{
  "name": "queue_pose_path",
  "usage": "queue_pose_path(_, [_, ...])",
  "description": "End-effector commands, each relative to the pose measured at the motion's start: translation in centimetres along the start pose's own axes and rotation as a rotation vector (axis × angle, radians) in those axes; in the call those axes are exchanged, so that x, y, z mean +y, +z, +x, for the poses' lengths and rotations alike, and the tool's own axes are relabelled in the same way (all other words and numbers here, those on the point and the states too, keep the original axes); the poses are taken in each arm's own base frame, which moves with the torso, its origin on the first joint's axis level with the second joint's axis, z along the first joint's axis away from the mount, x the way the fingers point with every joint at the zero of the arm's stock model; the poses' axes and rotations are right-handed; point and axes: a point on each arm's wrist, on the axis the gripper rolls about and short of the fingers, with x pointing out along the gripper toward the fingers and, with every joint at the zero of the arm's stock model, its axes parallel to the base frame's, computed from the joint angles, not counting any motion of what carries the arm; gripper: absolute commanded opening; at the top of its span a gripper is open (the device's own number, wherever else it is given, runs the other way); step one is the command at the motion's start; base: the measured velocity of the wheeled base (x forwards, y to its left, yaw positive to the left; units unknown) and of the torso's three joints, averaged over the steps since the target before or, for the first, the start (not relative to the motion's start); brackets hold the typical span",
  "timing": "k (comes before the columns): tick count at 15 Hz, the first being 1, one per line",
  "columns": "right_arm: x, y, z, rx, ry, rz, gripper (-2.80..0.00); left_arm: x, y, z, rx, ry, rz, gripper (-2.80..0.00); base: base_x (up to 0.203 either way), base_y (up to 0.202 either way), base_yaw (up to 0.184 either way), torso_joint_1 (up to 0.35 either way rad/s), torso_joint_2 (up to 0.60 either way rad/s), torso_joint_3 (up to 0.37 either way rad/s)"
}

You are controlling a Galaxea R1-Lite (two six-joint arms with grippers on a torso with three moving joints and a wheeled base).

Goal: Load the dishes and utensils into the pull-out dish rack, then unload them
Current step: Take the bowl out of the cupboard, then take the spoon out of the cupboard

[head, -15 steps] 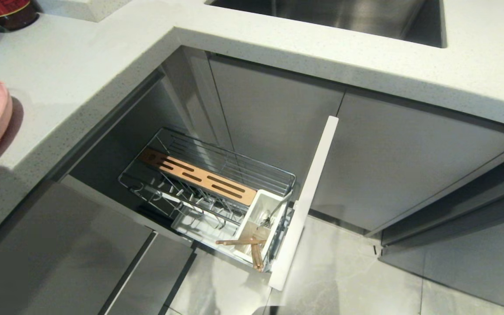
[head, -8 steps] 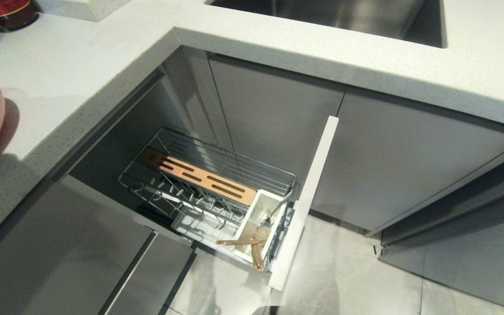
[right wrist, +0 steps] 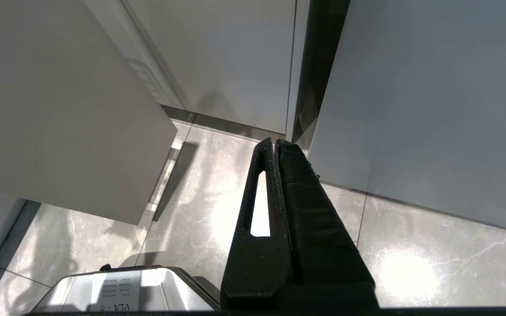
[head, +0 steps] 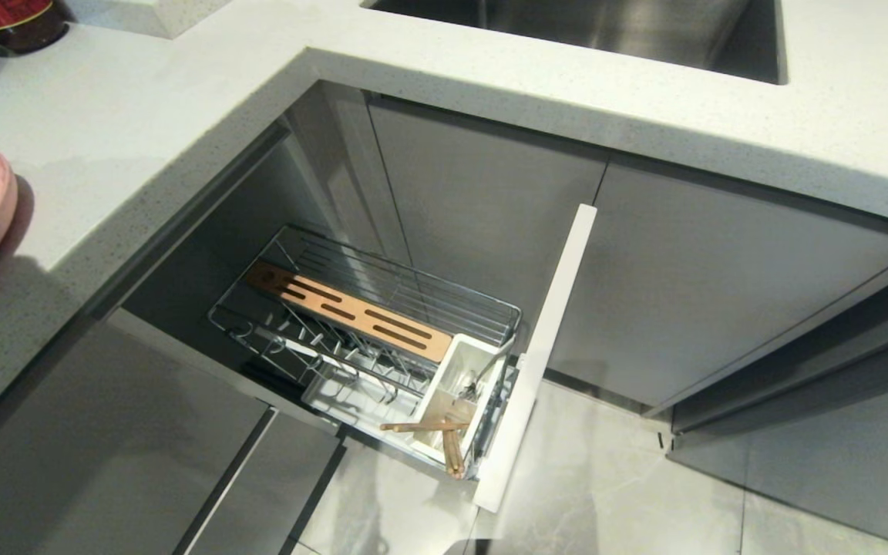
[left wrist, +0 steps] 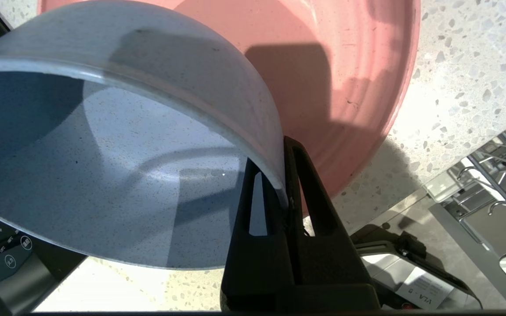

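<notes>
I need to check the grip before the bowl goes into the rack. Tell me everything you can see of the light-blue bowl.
The light-blue bowl is round, matte and faintly speckled, plastic by its look. It hangs tilted, its hollow turned toward the wrist camera. The left gripper is shut on its rim, one finger inside, one outside. Behind it lies the pink plate on the speckled countertop; whether bowl and plate touch cannot be told.

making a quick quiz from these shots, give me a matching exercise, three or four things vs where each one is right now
Things:
1. light-blue bowl
2. pink plate
3. chopsticks
4. right gripper

Places or states:
A. flat on the speckled countertop
B. in the white cutlery box of the pull-out dish rack
C. rim pinched by the left gripper
D. empty, jaws shut, above the floor

Pairs: 1-C, 2-A, 3-B, 4-D
</notes>
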Motion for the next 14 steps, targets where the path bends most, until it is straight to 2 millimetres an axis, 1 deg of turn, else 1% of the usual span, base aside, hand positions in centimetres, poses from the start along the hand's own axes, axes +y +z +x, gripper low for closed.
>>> queue_pose_path(1, [0.0,0.0,-0.03,-0.005,0.0,0.001,-2.8,-0.13,0.03,0.44,0.016,0.015,0.004,-2.8,0.0,0.0,0.0,0.0,0.0,0.0])
queue_pose_path(4, [0.0,0.0,-0.03,-0.005,0.0,0.001,-2.8,-0.14,0.14,0.96,0.028,0.036,0.0,-2.8,0.0,0.0,0.0,0.0,0.0,0.0])
queue_pose_path(14, [0.0,0.0,-0.03,-0.005,0.0,0.001,-2.8,-0.04,0.09,1.12,0.034,0.048,-0.002,-2.8,0.0,0.0,0.0,0.0,0.0,0.0])
